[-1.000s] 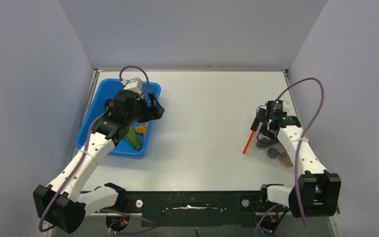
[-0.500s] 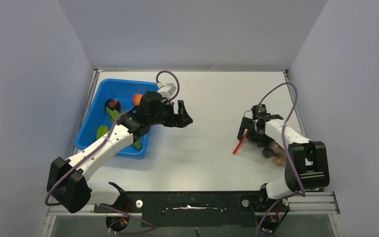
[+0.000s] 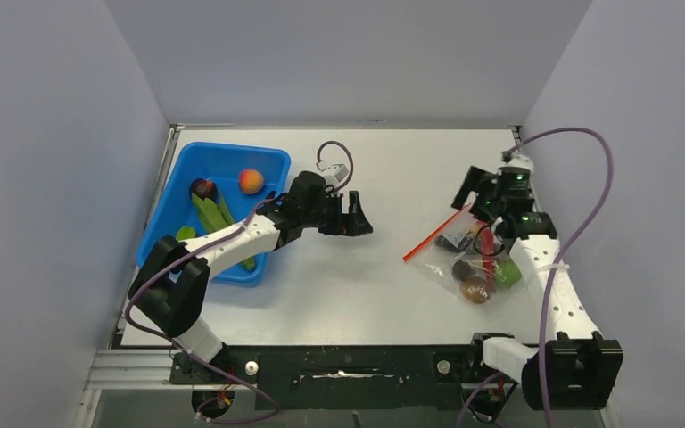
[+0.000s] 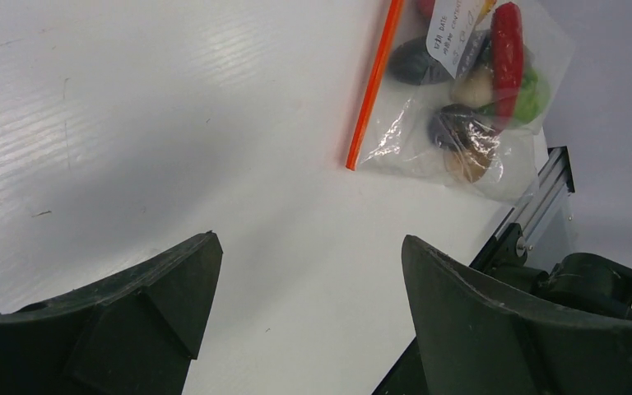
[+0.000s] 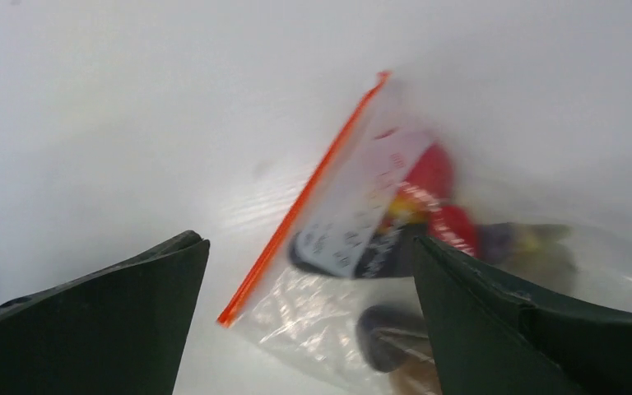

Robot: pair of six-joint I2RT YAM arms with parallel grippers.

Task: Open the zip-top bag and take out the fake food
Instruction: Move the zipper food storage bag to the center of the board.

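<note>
Your bag (image 3: 474, 264) lies flat on the tabletop (image 3: 383, 169) at the right of the top view, below the middle. Its orange zipper strip (image 3: 430, 237) runs on a slant along the bag's left edge, from lower left to upper right. The food (image 3: 476, 278) is all inside the clear plastic. In the left wrist view you can pick out a long red piece (image 4: 506, 45), a green one (image 4: 532, 97) beside it, a dark purple piece (image 4: 453, 127) touching a brownish one (image 4: 467, 163), and another dark piece (image 4: 411, 62) next to the strip. A white label (image 4: 454, 31) with writing sits over the upper part of the bag (image 4: 494, 177).

Your right claw (image 3: 471, 194) is at the bag's upper end, jaws wide apart and holding nothing. Its own view is blurred, but the strip (image 5: 296, 214) and the label (image 5: 362, 210) show between the fingers (image 5: 494, 321). You cannot tell from these views whether it touches the plastic.

Your left claw (image 3: 358, 219) is out over the middle of the tabletop, well apart from the bag, pointing right towards it, jaws spread and empty. In its view the bag sits at the upper right, beyond the fingers (image 4: 164, 280).

At the upper left of the top view stands a blue bin (image 3: 232, 151) holding a peach (image 3: 251, 181), a dark fruit (image 3: 202, 188) and green pods (image 3: 212, 212).
</note>
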